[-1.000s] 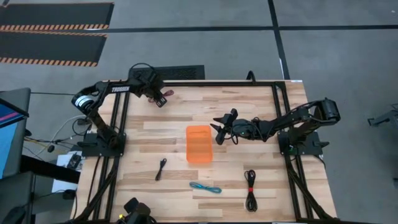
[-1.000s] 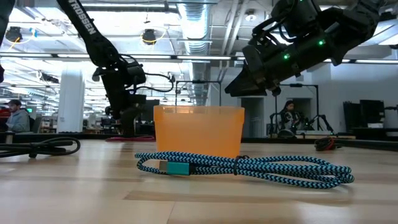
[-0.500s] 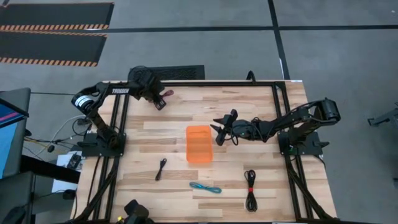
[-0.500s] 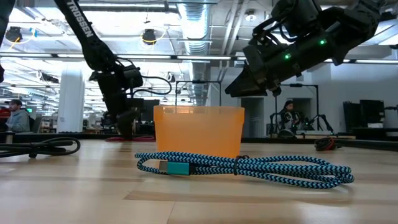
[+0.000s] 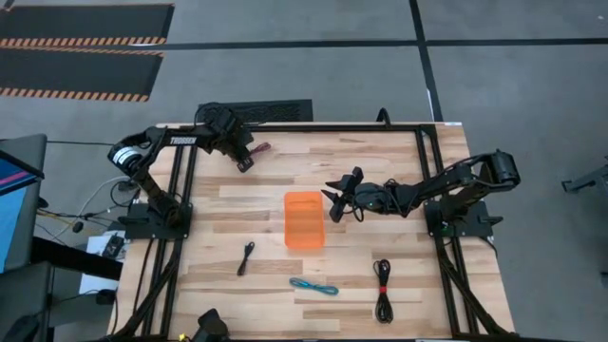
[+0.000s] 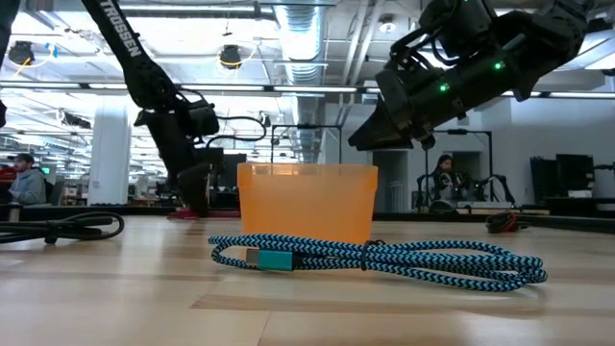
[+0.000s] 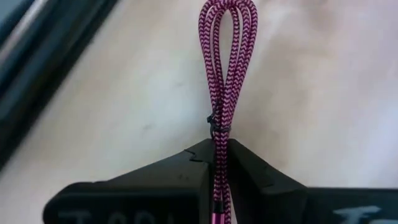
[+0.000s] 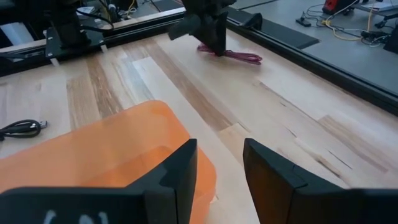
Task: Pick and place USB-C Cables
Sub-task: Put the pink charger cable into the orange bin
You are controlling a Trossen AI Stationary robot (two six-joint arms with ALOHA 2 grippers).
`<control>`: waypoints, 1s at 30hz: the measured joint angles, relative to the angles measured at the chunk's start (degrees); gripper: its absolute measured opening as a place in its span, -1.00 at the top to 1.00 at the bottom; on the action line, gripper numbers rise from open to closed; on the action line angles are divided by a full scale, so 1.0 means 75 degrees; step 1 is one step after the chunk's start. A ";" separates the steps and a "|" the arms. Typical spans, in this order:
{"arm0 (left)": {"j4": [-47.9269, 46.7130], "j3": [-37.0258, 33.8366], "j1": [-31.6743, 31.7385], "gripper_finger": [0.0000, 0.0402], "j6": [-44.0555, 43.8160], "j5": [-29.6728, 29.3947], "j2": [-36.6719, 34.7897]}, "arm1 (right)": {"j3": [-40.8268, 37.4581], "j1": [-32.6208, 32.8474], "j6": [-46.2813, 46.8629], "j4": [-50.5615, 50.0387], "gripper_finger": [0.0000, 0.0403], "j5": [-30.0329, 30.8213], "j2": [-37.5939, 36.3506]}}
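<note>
My left tool (image 5: 244, 161) sat low at the far left of the worktop (image 5: 399, 161), its fingers (image 7: 180, 171) pressed together on the maroon cable (image 7: 225, 68). That cable lay flat on the wood, its looped end stretching out beyond the fingertips toward the far edge, a small tie pinching the strands just ahead of my grip.

My right tool (image 5: 332, 201) hung above the worktop just to the right of the orange bin (image 5: 304, 219), fingers (image 8: 277, 180) apart and holding nothing. From its wrist I could see the bin's rim directly beneath and the maroon cable far off under the other arm.

The bin stood upright near the middle of the worktop. The teal cable (image 5: 314, 286) lay coiled on the near side of the bin. A small black cable (image 5: 246, 256) rested near-left of the bin, and a longer black cable with a red tie (image 5: 382, 290) lay at the near right, well apart from the rest.
</note>
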 joint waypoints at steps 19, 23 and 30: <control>0.3612 -0.1000 -0.5355 0.99 -0.0486 0.1010 -0.2721 | -0.0006 0.0233 0.0830 -0.1443 0.42 0.2008 -0.1115; 0.4289 -0.0986 -0.6281 0.96 -0.0367 0.0335 -0.2450 | -0.0004 0.0384 0.0801 -0.1629 0.42 0.2180 -0.1403; 0.5497 -0.0995 -0.6783 0.92 -0.0504 0.0063 -0.1380 | 0.0003 0.0434 0.0801 -0.1705 0.43 0.2291 -0.1432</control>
